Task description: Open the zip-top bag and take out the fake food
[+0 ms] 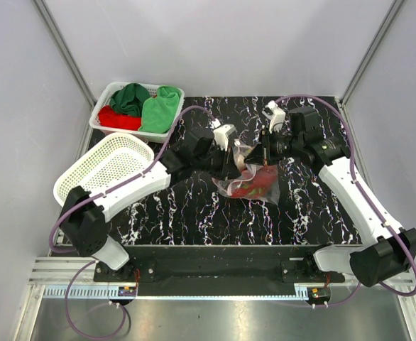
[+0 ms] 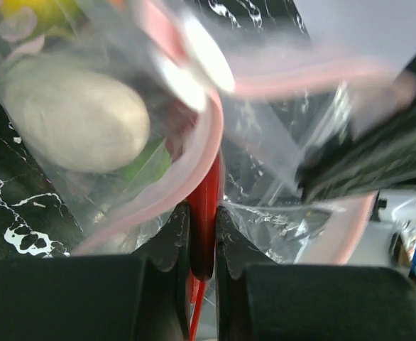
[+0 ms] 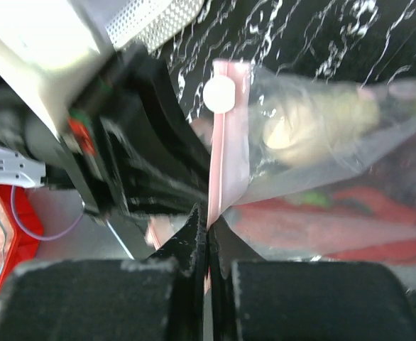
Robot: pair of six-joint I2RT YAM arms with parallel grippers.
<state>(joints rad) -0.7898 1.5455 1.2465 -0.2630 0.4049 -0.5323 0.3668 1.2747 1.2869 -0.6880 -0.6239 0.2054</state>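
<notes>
The clear zip-top bag (image 1: 254,183) is held off the black marbled table between both arms. My right gripper (image 3: 208,220) is shut on its pink zip strip (image 3: 229,142), just below a round white tab (image 3: 219,93). My left gripper (image 2: 202,213) is at the bag's mouth, jaws shut on a thin red part of the fake food (image 2: 206,192). A white radish (image 2: 73,121) and some green lie inside, behind the plastic. In the right wrist view the red toy (image 3: 378,227) shows low in the bag. From the top camera, left gripper (image 1: 234,167) and right gripper (image 1: 263,153) meet at the bag's top.
An empty white mesh basket (image 1: 105,167) sits at the table's left. Behind it a second white basket (image 1: 167,131) holds folded green and red cloths (image 1: 140,106). Grey walls close in the left, back and right sides.
</notes>
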